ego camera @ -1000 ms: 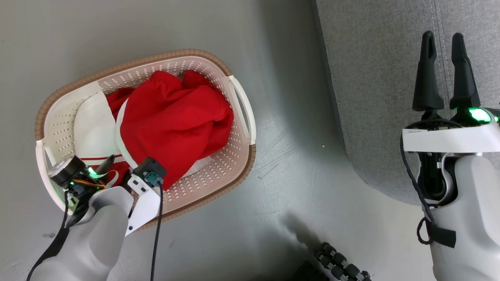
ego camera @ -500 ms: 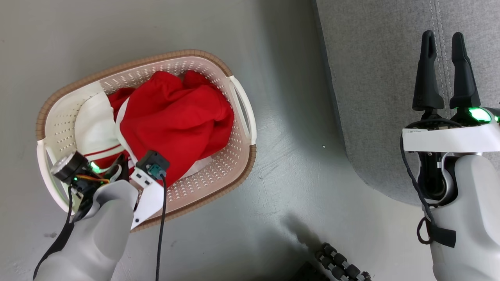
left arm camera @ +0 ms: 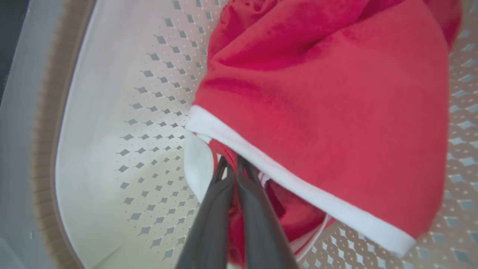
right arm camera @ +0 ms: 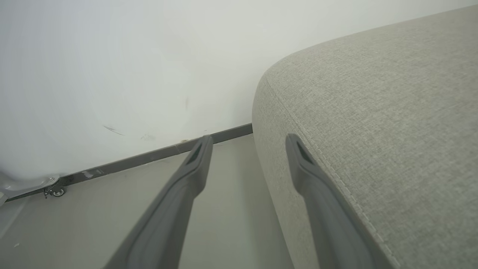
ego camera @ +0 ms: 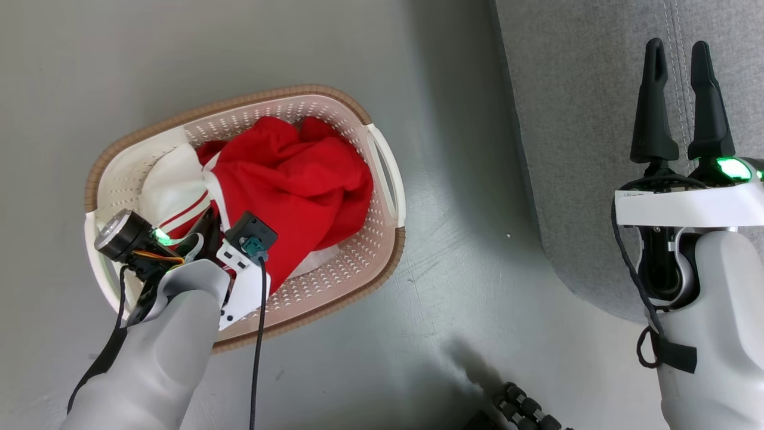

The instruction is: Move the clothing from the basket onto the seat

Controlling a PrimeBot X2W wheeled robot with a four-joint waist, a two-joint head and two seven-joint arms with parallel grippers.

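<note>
Head view, writing first: you have one label to check, a white strip point(ego camera: 686, 209) across the right wrist. It has a short line of dark print at its left end, too small to read.

Left gripper point(left arm camera: 232, 161): in the left wrist view you see the two long dark fingers pressed together. The tips pinch a fold of the bright red soft-fabric clothing point(ego camera: 292, 179) with white panels and thin white stripes, just under a white hem band. The clothing lies bunched inside the cream-white oval perforated plastic basket point(ego camera: 352, 266) with a brown rim. Red fabric fills the middle and right of the basket, and a white panel lies toward its left wall.

Right gripper point(ego camera: 677, 54): fingers spread apart, nothing between them. It is held above the edge of the large grey woven-fabric seat point(ego camera: 585, 119), beside the seat's stitched seam.

Around, for your clearance notes:
- The pale left forearm point(ego camera: 173, 346) covers the basket's near-left rim.
- A black cable point(ego camera: 258, 334) runs from the wrist mount down across the near rim.
- A green light point(ego camera: 733, 169) glows on the right wrist.
- A black ribbed object point(ego camera: 525, 412) sits at the bottom edge; you cannot tell what it is.

Surface and room: the basket stands on a smooth grey floor point(ego camera: 447, 269) with faint scuffs. It is apart from the seat, with a bare strip of floor between them. The right wrist view gives you a white wall point(right arm camera: 112, 56), a dark baseboard point(right arm camera: 149, 155) and a small castor point(right arm camera: 58, 192) at lower left.
</note>
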